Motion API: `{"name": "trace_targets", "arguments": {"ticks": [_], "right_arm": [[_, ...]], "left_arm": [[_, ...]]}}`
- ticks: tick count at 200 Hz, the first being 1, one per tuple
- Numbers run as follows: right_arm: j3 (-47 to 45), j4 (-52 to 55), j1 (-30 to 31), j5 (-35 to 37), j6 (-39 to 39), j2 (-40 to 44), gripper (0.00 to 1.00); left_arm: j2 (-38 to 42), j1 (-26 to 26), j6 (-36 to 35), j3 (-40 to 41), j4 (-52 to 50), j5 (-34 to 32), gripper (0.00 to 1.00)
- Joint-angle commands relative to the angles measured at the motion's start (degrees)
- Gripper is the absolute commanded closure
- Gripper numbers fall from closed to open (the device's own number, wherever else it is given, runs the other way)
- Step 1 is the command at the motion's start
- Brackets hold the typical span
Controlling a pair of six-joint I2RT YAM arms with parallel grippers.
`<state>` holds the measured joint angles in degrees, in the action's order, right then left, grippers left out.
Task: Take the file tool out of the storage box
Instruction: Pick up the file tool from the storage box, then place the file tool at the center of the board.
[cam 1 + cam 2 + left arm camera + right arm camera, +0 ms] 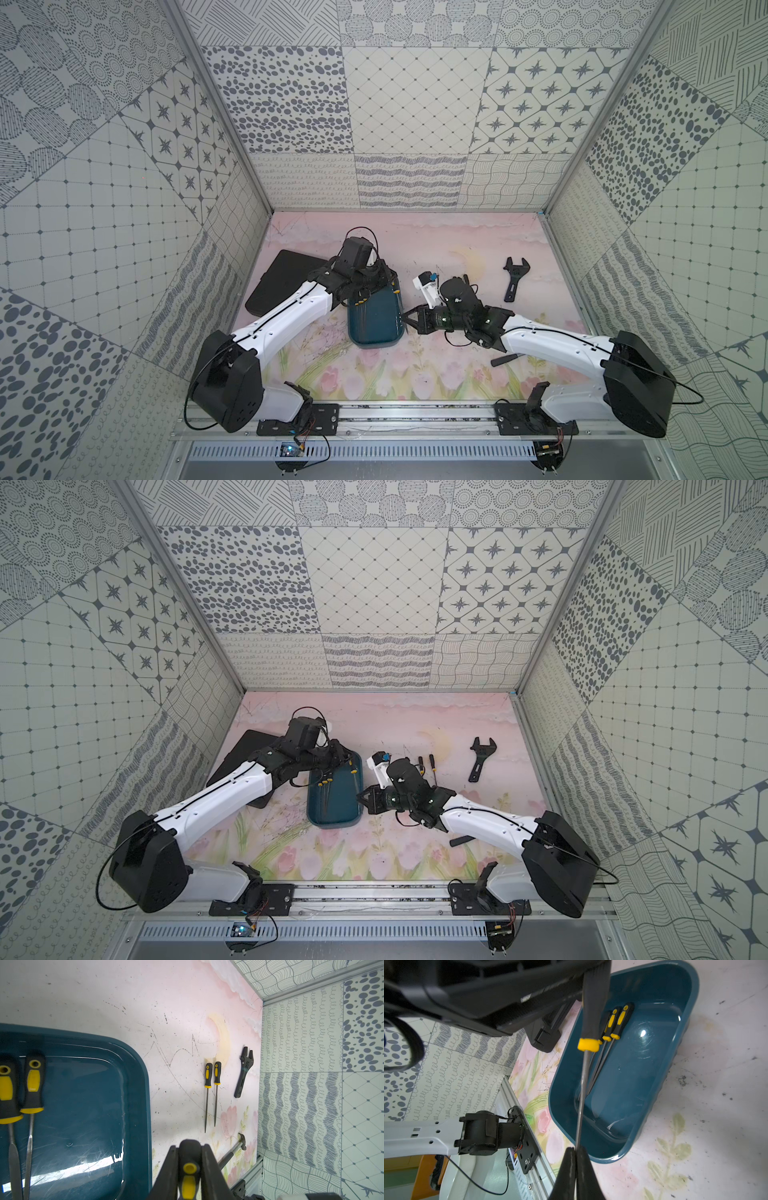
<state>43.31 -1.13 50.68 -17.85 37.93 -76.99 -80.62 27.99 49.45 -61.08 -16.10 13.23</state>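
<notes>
1. A two-armed robot works at a table (415, 374) covered in a pink floral print. A shallow dark teal plastic storage box (376, 328), rectangular with rounded corners, sits near the middle.
2. The left pincer (190, 1151) is closed on the black-and-yellow handle of a slim metal file tool (588, 1045). It holds the tool raised over the right side of the storage box.
3. The right pincer (575, 1152) is clamped shut on the thin tip of the same file tool, by the box's near right rim.
4. The file tool is therefore gripped at both ends. Its long axis runs far to near, roughly along the box's right rim, with the handle far and the tip near.
5. At least two more black-and-yellow files (33, 1084) lie side by side on the box floor, toward its left, with their handles at the far end.
6. Right of the box, two matching files (208, 1076) lie parallel on the table. A black adjustable wrench (515, 278) lies further right. A hammer (234, 1151) lies near the right arm. A flat black rectangular case (282, 286) lies left of the box, partly under the left arm.
7. This looks like a hand-over. The right arm is nearer the laid-out files, so the next move likely depends on the left pincer letting go first. Pulling while both grip could bend the thin shaft.
</notes>
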Motion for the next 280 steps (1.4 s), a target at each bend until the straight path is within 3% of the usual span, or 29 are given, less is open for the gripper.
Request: {"name": "trace_targets", "arguments": {"ticks": [1, 32, 80, 114, 162, 214, 280], "right_arm": [[2.52, 2.42, 1.58, 4.51, -2.78, 0.70, 1.00], [1.96, 6.49, 1.82, 12.17, -1.75, 1.37, 1.00], [2.46, 17.28, 1.49, 26.54, 0.33, 1.64, 1.00], [1.76, 21.58, -1.84, 28.88, 1.96, 1.36, 1.00], [1.75, 26.36, -5.91, 32.29, 0.49, -0.02, 1.00], [3.80, 28.29, -8.93, 32.49, -2.04, -3.61, 1.00], [8.20, 28.29, -10.68, 31.93, -3.47, -11.30, 1.00]], "left_arm": [[-0.41, 0.53, -1.03, -2.12, 0.69, 2.37, 0.80], [-0.60, 1.17, -4.93, -5.19, -2.12, 0.75, 0.42], [1.20, 1.45, -12.37, -9.15, -9.20, -3.82, 0.02], [1.58, 1.46, -15.65, -9.51, -15.46, -4.47, 0.01], [2.16, 1.56, -17.38, -6.50, -17.13, -2.90, 0.01], [3.70, 2.96, -18.68, -2.81, -18.75, -5.32, 0.01], [11.02, 4.71, -14.72, 3.65, -14.66, -3.47, 0.01]]}}
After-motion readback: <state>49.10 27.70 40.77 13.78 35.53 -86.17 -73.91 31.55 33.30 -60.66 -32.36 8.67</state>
